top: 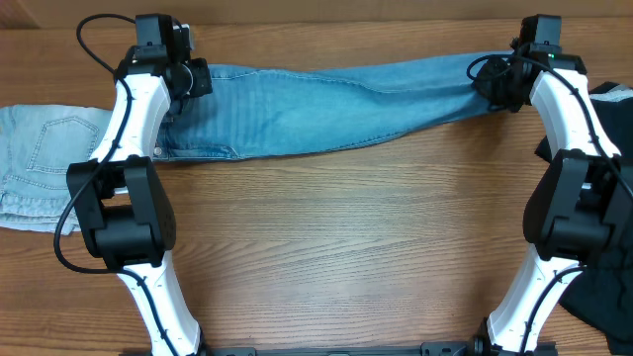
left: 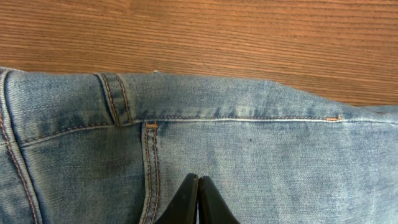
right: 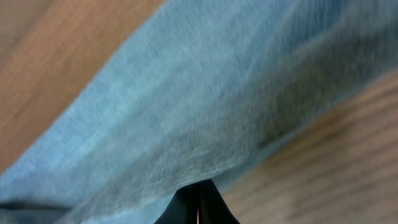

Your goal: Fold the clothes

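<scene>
The medium-blue jeans (top: 326, 109) lie stretched left to right across the far side of the table, legs stacked. My left gripper (top: 188, 79) is at the waist end, and my right gripper (top: 499, 87) is at the leg ends. In the left wrist view the shut fingers (left: 198, 178) hover over the denim (left: 249, 149) just below the waistband seam and a belt loop. In the right wrist view, which is blurred, the shut fingers (right: 199, 184) hold the leg fabric (right: 205, 106), which hangs slightly above the wood.
Paler light-blue jeans (top: 40, 168) lie at the left edge, partly under the left arm. A black garment (top: 605, 109) lies at the right edge behind the right arm, with more black cloth (top: 605, 297) near the front right. Bare wood (top: 346, 247) fills the middle and front.
</scene>
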{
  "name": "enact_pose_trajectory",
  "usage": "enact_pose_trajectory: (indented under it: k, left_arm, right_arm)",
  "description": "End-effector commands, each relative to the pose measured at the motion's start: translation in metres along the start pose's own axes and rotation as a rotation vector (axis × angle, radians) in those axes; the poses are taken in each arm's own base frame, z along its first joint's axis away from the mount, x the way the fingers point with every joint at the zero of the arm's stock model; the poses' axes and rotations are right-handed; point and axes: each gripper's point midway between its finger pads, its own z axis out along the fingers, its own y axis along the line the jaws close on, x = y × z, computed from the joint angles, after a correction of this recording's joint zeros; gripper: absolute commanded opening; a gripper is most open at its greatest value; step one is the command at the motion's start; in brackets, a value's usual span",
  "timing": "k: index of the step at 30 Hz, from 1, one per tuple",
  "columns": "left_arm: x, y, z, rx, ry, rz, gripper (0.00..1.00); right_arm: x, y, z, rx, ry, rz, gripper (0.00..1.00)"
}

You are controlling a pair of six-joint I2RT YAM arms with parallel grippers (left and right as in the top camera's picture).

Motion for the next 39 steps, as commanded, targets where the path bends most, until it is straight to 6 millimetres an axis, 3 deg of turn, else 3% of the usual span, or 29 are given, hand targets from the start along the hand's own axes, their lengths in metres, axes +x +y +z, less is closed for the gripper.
enact_pose_trajectory:
  k: [1, 5, 7, 9, 10, 11, 14, 15, 18, 20, 21, 22, 23, 25, 29, 35, 39]
  left_arm:
    - [-0.005, 0.004, -0.001, -0.015, -0.017, 0.007, 0.07]
    - [-0.008, 0.004, -0.002, -0.015, -0.027, 0.008, 0.07]
    - [-0.012, 0.003, -0.005, -0.013, -0.041, 0.009, 0.08]
    - [-0.026, 0.001, -0.019, -0.016, -0.082, 0.013, 0.08]
    - [-0.035, -0.001, -0.028, -0.014, -0.108, 0.016, 0.08]
    - [-0.048, -0.004, -0.044, -0.010, -0.148, 0.020, 0.09]
    - [-0.062, -0.012, -0.081, 0.005, -0.202, 0.024, 0.12]
    - [-0.058, -0.014, -0.084, 0.006, -0.186, 0.025, 0.13]
    - [-0.021, -0.015, -0.081, -0.004, -0.037, 0.017, 0.18]
    - [-0.009, -0.014, -0.081, -0.008, 0.011, 0.012, 0.18]
    - [-0.008, -0.014, -0.081, -0.009, 0.018, 0.011, 0.17]
    - [-0.007, -0.013, -0.081, -0.010, 0.020, 0.011, 0.16]
    - [-0.007, -0.013, -0.081, -0.010, 0.021, 0.011, 0.14]
    - [-0.006, -0.013, -0.081, -0.010, 0.025, 0.011, 0.13]
    - [-0.005, -0.013, -0.081, -0.011, 0.030, 0.010, 0.17]
    - [-0.007, -0.011, -0.081, -0.020, 0.020, 0.010, 0.17]
    - [-0.008, -0.011, -0.081, -0.020, 0.019, 0.010, 0.17]
  right_arm:
    - [-0.005, 0.001, 0.011, -0.015, -0.022, 0.005, 0.04]
    - [-0.021, 0.007, 0.066, -0.099, -0.092, 0.030, 0.04]
    - [-0.043, 0.030, 0.074, -0.229, -0.183, -0.034, 0.08]
    - [-0.066, 0.065, 0.053, -0.378, -0.262, -0.119, 0.23]
    - [-0.074, 0.070, 0.046, -0.390, -0.281, -0.126, 0.36]
    - [-0.080, 0.076, 0.038, -0.398, -0.283, -0.141, 0.59]
    - [-0.081, 0.076, 0.014, -0.310, -0.231, -0.308, 0.75]
    - [-0.084, 0.067, 0.007, -0.241, -0.219, -0.295, 0.78]
    - [-0.085, 0.038, -0.031, -0.103, -0.135, -0.240, 0.79]
    - [-0.077, 0.009, -0.047, -0.006, -0.066, -0.155, 0.75]
    - [-0.073, -0.005, -0.050, 0.020, -0.038, -0.099, 0.50]
    - [-0.070, -0.016, -0.048, 0.036, -0.014, -0.039, 0.08]
    - [-0.067, -0.021, -0.045, 0.043, -0.001, -0.008, 0.04]
    - [-0.067, -0.021, -0.037, 0.040, -0.005, -0.008, 0.04]
    - [-0.072, -0.003, -0.012, 0.003, -0.057, 0.013, 0.04]
    - [-0.064, -0.017, 0.018, 0.071, -0.088, 0.118, 0.04]
    - [-0.076, -0.004, 0.037, 0.012, -0.180, 0.109, 0.04]
